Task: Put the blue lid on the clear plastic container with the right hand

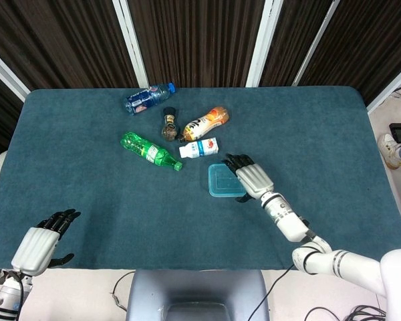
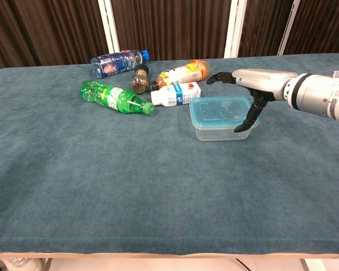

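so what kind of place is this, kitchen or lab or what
Probably a lab or robot test cell, not a kitchen: a table covered in blue-green cloth, dark curtains with white posts behind, and assorted bottles such as a green bottle laid out as props.

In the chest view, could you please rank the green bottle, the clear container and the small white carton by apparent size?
1. green bottle
2. clear container, close to it; nearer the camera, so unsure
3. white carton, plainly smallest

Green bottle [image 1: 150,151], blue bottle [image 1: 147,97]
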You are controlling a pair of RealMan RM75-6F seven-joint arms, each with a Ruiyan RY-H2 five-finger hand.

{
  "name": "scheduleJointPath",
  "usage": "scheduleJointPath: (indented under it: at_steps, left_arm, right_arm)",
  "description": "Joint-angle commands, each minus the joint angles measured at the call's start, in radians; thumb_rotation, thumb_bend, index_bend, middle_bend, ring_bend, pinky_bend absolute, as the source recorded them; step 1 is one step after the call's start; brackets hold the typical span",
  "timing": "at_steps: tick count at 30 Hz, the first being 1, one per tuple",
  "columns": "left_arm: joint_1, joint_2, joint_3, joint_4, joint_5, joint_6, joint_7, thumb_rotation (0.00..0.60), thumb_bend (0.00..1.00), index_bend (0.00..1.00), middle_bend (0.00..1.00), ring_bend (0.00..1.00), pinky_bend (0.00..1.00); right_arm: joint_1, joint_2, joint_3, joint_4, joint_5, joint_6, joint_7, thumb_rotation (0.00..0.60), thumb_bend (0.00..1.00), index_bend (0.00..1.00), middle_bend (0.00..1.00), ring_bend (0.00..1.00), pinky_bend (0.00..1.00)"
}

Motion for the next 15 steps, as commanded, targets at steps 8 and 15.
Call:
scheduleJointPath:
  at_steps: [8, 15]
  left_arm:
    - [-0.001, 0.000, 0.000, 0.000, -0.001, -0.002, 0.001, 0.600, 0.33, 0.18, 0.15, 0.19, 0.42]
    - [-0.001, 0.000, 0.001, -0.002, -0.001, -0.002, 0.002, 0.600, 0.33, 0.18, 0.15, 0.19, 0.42]
  right_arm:
    - [-0.008, 0.015, -0.011, -0.015, -0.028, 0.010, 0.025, 0.600, 0.20, 0.00, 0.00, 0.00, 0.11]
    - [-0.022, 0.048, -0.027, -0.066, -0.067, 0.038, 0.029, 0.600, 0.21, 0.05, 0.03, 0.03, 0.16]
